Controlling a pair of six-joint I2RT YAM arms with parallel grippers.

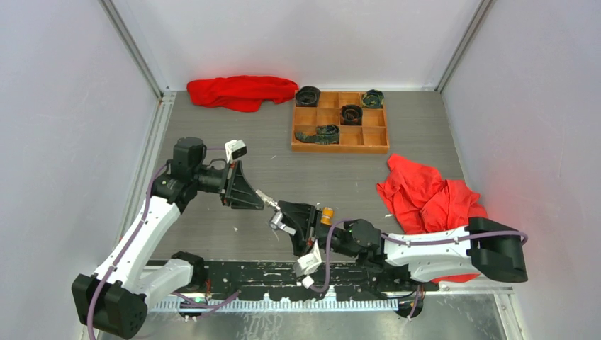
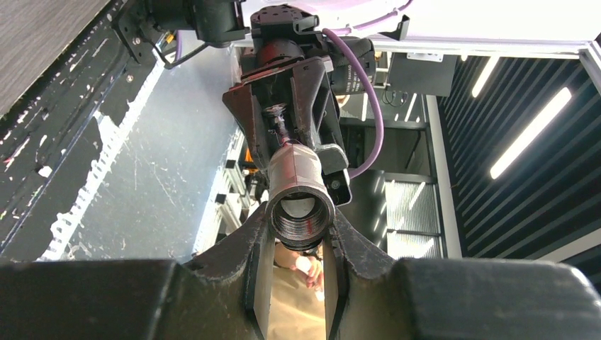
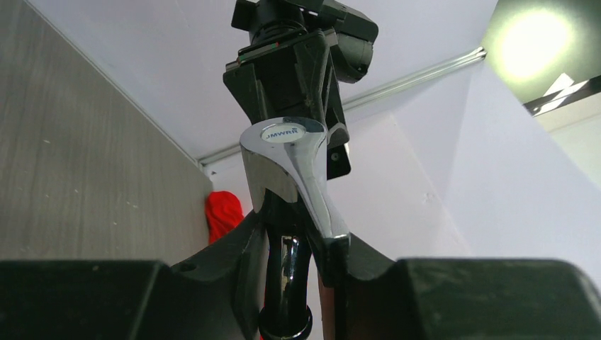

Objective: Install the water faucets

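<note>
The biggest danger, as I judge it, is my two arms pulling against each other. My left jaws are closed on the threaded end (image 2: 301, 212) of the silver faucet (image 1: 281, 223), and my right jaws are closed on its body just under the handle (image 3: 283, 159). The piece is held off the bench (image 1: 212, 120), a little toward the near edge from the middle. If one wrist turns or pulls out of line with the other, the smooth chrome could slip in my right jaws or the threads could bind.

A smaller risk is the small orange-yellow part (image 1: 326, 214). It shows just beside my right jaws at their 3 o'clock, and I cannot tell whether it is joined, gripped or only resting there. A sharp twist could knock it loose.

The least risk is my right forearm snagging the red cloth (image 1: 425, 198), which lies close at 3 o'clock.

The enclosure walls (image 1: 71, 106) close the bench at 9, 12 and 3 o'clock, so wide swings are out. The most open bench lies from 10 to 12 o'clock of the faucet, before the second red cloth (image 1: 241, 92) against the back wall. The wooden tray (image 1: 340, 147), with dark rolled items (image 1: 351, 113) in its compartments, sits at 1 o'clock, well apart. At 6 o'clock the black base rail (image 1: 283, 283) is near, so there is little room to drop toward myself.
</note>
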